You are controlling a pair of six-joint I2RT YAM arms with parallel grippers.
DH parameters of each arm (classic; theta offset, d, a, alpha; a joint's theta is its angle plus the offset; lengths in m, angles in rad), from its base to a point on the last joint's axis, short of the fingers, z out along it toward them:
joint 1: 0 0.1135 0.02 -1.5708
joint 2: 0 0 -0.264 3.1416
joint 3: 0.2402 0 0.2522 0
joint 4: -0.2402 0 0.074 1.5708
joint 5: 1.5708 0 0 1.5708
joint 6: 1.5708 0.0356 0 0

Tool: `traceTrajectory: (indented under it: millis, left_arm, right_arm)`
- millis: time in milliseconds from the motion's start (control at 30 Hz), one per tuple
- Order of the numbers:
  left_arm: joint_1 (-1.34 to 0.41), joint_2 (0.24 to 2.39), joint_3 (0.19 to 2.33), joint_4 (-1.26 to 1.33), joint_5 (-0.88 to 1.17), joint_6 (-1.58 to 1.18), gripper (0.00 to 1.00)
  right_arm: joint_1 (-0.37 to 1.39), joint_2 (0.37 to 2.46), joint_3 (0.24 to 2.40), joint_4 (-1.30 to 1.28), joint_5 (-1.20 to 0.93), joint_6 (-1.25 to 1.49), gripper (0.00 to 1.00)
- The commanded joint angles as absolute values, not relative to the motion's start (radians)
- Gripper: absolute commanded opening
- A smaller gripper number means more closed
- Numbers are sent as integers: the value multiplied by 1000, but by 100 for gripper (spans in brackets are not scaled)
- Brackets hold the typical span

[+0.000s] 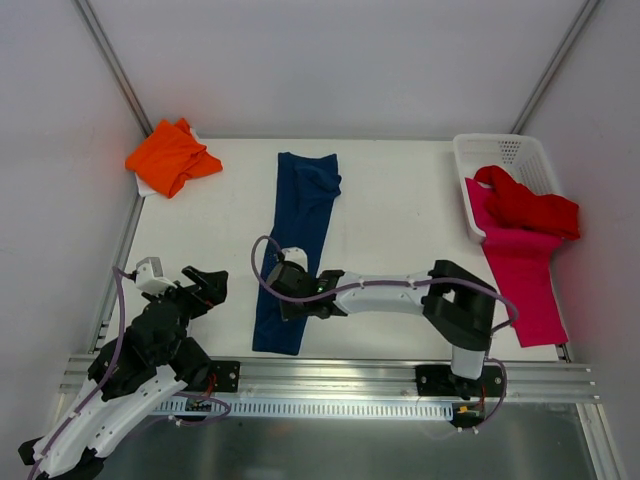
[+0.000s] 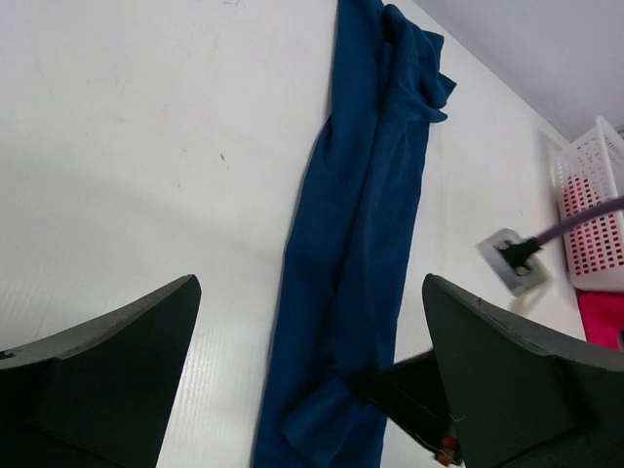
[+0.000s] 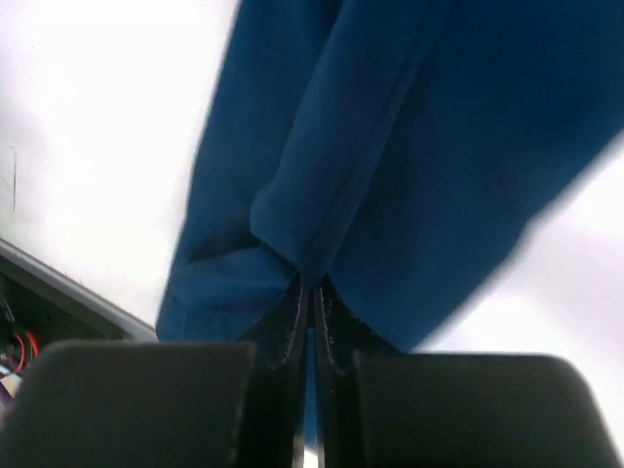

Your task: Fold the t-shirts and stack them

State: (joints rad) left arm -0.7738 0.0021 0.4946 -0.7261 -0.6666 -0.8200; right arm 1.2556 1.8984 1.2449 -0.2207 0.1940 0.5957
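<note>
Nearest the arm bases, the left gripper (image 1: 205, 283) hovers above the white table (image 1: 400, 190) on the left side, its jaws spread wide and holding nothing; it does not touch any cloth. Just to its right, the right gripper (image 3: 310, 288) reaches across low over the near part of the navy shirt (image 1: 300, 225), its jaws pressed together and pinching a ridge of that cloth between the tips. The navy shirt lies in the middle of the table as a long narrow strip, folded lengthwise, running from close to the near edge away toward the far side, where its end is bunched and rumpled. On the right, the pink shirt (image 1: 522, 280) stretches along the table's right edge, its far end reaching into the white basket (image 1: 520, 150). The red shirt (image 1: 530, 205) sits crumpled on top of it, at the basket's near end. In the far left corner the orange shirt (image 1: 172, 157) lies in a loose heap, well apart from the others.
</note>
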Motion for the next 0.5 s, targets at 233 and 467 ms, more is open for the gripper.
traceTrajectory:
  millis: [233,467]
  left_arm:
    - [-785,-11,499,-732,-686,-818,99]
    - [-787,-12,500,-730,-683,-818,99]
  right_arm:
    - [1261,1540,1106,-394,413,607,0]
    - [1262,1476,1094,-465,439,621,0]
